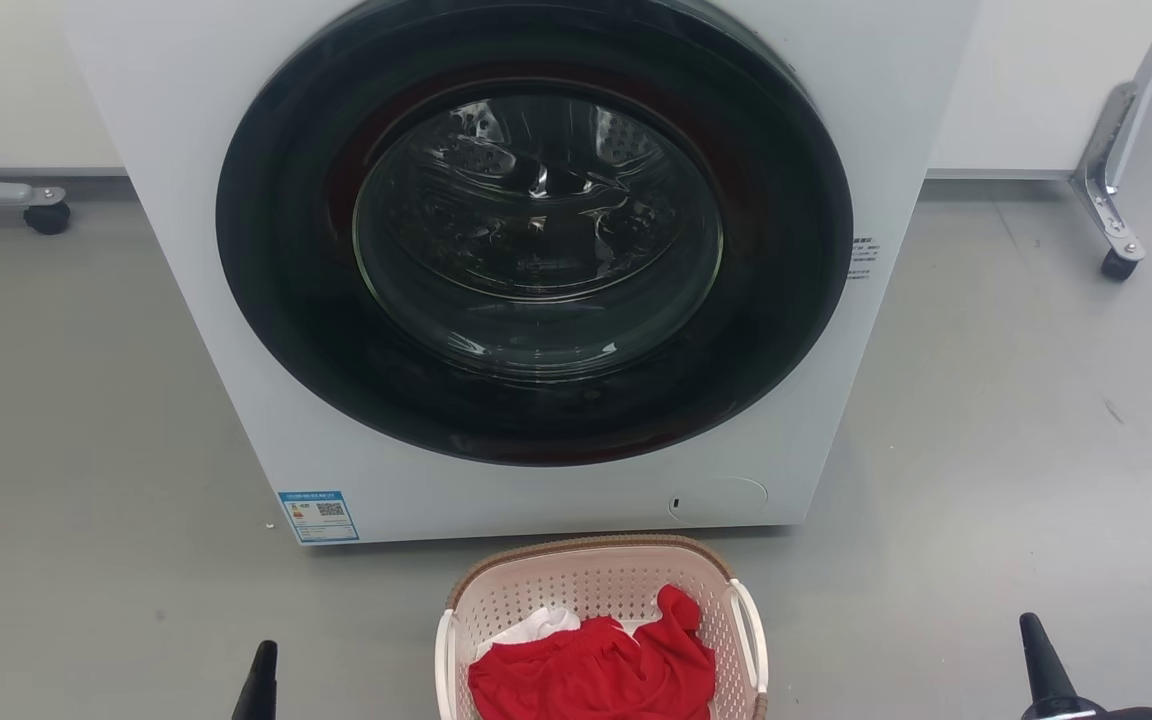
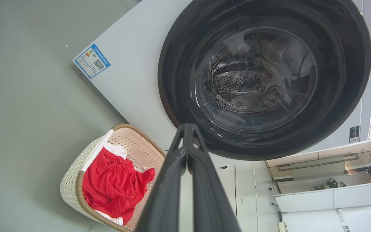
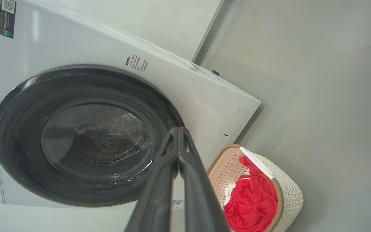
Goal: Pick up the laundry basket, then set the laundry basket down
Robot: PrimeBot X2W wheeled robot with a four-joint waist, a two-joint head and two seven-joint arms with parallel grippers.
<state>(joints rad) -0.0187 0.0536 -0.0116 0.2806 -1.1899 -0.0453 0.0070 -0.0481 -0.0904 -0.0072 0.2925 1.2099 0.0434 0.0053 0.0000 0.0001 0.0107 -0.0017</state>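
The laundry basket (image 1: 586,575) stands on the grey floor just in front of the washing machine, pale pink-beige and perforated, with a brown rim and white side handles. Red and white clothes (image 1: 596,670) lie in it. The basket also appears in the left wrist view (image 2: 72,180) and the right wrist view (image 3: 290,190). My left gripper (image 1: 261,680) is low at the basket's left, well apart from it; its fingers (image 2: 188,141) are pressed together, empty. My right gripper (image 1: 1041,650) is low at the basket's right, also apart; its fingers (image 3: 177,141) meet with nothing between them.
The white washing machine (image 1: 186,200) with its round dark glass door (image 1: 536,230) shut fills the upper middle. Wheeled metal stand legs sit at the far left (image 1: 41,210) and far right (image 1: 1116,250). Grey floor spreads on both sides of the basket.
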